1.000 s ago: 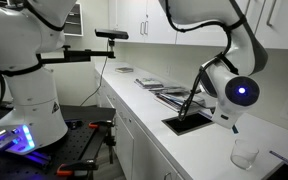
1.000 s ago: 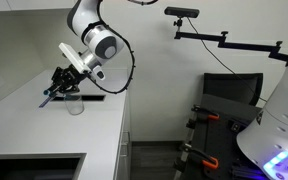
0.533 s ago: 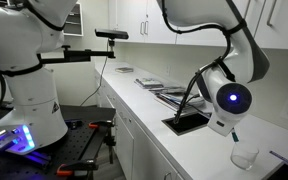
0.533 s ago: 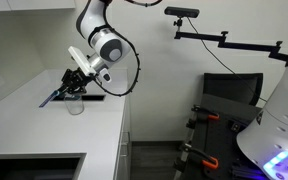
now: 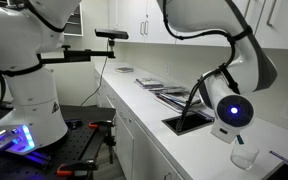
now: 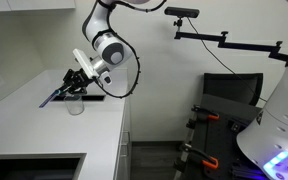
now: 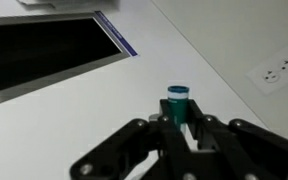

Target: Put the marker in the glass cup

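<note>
My gripper (image 7: 177, 128) is shut on the marker (image 7: 177, 104), a green stick with a dark blue end that stands up between the fingers in the wrist view. In an exterior view the gripper (image 6: 69, 87) holds the marker (image 6: 51, 98) tilted, just above and beside the glass cup (image 6: 76, 105). The clear cup (image 5: 244, 157) stands on the white counter, right under the arm's wrist. The cup does not show in the wrist view.
A flat black tray (image 5: 187, 124) lies on the counter (image 5: 149, 100) beside the cup, and also shows in the wrist view (image 7: 44, 50). Papers (image 5: 149, 84) lie farther back. A wall outlet (image 7: 278, 70) is nearby. The counter edge (image 6: 120, 120) runs close to the cup.
The arm's wrist has come down and a little closer to the cup, with the marker still in the gripper. The cup and tray have not moved.
</note>
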You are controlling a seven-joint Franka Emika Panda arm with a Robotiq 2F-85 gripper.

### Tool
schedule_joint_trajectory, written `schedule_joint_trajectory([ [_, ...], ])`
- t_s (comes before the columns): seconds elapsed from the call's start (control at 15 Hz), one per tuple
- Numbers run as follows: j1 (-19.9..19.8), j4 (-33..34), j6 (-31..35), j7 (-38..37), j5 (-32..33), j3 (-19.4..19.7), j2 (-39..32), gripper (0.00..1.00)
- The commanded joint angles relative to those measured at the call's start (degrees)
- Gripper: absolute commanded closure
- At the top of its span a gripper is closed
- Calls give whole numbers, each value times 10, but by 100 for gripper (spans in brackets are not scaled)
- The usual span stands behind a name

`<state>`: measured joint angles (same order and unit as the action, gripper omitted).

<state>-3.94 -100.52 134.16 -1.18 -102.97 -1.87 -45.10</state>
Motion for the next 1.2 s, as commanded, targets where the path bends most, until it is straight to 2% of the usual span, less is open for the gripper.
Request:
schedule_joint_trajectory([
  [0.0,-3,24,-45,14,-24,6,-23,95],
  [0.6,-19,72,-93,15,-63,10,-85,95],
  [0.67,-20,74,-91,15,-70,10,-88,58],
  [1.13,-10,75,-68,14,-77,17,-85,8],
])
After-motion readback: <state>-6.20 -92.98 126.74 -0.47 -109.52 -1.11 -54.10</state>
